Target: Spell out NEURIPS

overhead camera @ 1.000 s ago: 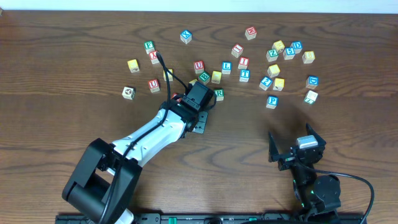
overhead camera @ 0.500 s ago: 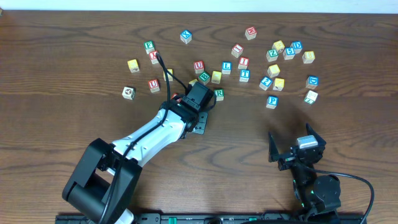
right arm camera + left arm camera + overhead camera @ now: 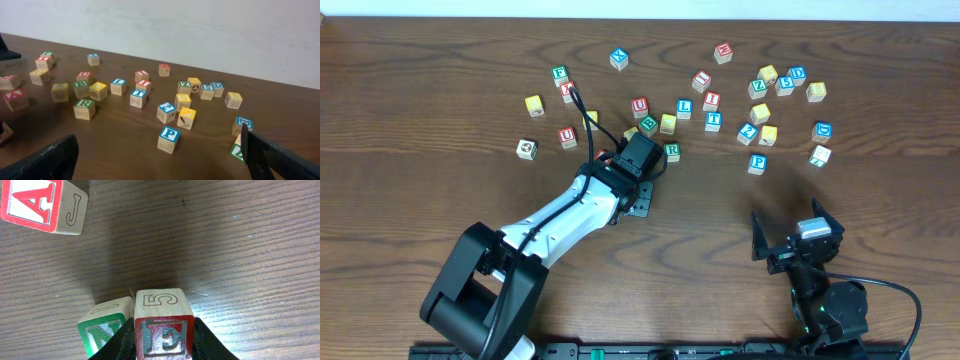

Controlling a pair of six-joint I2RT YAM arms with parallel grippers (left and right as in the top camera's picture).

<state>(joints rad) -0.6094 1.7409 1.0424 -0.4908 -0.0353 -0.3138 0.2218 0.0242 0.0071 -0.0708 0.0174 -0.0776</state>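
Bench (image 3: 440, 60): dark wood grain, smooth, with the low sheen you see under the lights.
E cube (image 3: 163, 322): pale bare wood, red printed face, matt.
N cube (image 3: 102, 330): same wood, green print.
Left end effector (image 3: 163, 347): black, matt, plastic-looking.
Left arm shell (image 3: 560, 215): white, glossy.

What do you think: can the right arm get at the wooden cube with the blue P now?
Probably yes. The right gripper is open and empty, and the wooden cube with the blue P stands alone ahead of it, with only bare table between them.

Left fingers (image 3: 124, 342) clamped, right fingers (image 3: 52, 159) spread wide
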